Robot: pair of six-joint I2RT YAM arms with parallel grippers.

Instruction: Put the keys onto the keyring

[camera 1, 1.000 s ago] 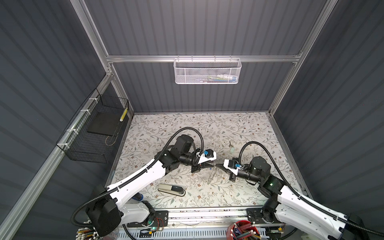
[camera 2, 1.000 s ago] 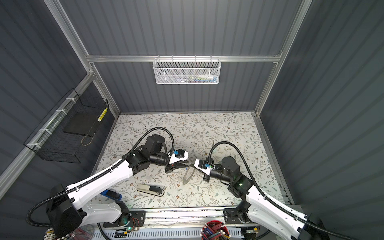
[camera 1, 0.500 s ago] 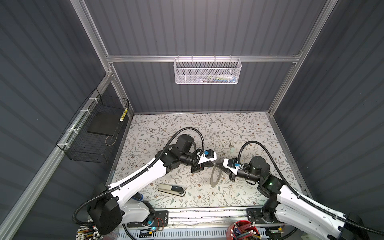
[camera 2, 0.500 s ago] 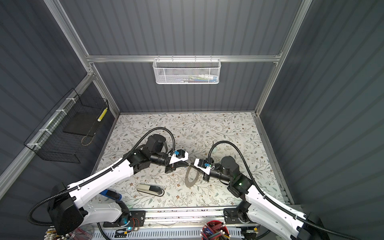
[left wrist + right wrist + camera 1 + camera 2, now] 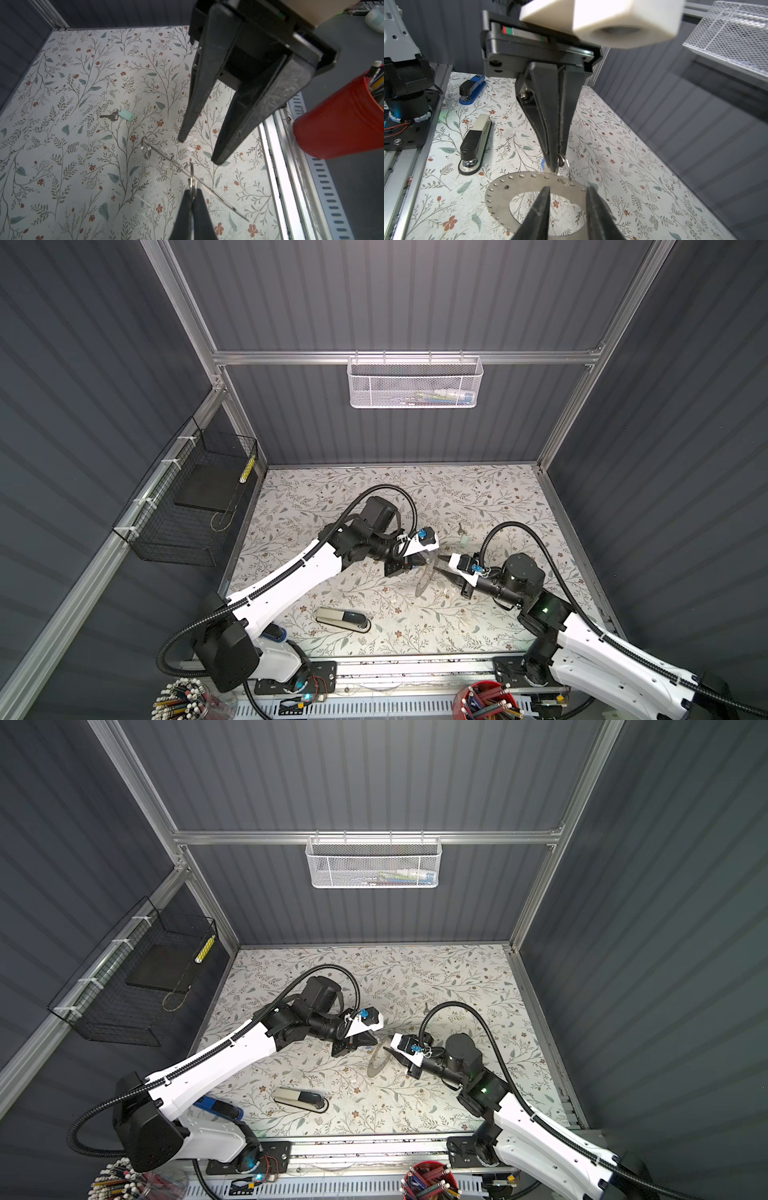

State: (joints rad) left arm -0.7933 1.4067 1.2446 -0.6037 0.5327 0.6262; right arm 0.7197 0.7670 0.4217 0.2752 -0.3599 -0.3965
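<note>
Keyring (image 5: 500, 187) sits clamped in left hand (image 5: 555, 166), just ahead of right hand (image 5: 198, 151), fingers (image 5: 197, 99) apart.

Grey keyring (image 5: 525, 181), mint-green key tag (image 5: 127, 115), floral table (image 5: 62, 166), blue stapler (image 5: 472, 89), beige-and-black stapler (image 5: 475, 143), red cup (image 5: 340, 128)

Mid-worktop (image 5: 299, 506), the keyring (image 5: 424, 580) hangs tilted on edge between the two claws. The left claw (image 5: 424, 563) is on its left, pinching a small ring (image 5: 563, 164) hooked through its band. The right claw (image 5: 437, 564) is just beside it on its right. Behind them, toward the back wall, a tagged key (image 5: 462, 531) lies flat. In front and to the left lies a stapler (image 5: 343, 620). A second stapler (image 5: 276, 632) sits left of that, by the left arm's base.
</note>
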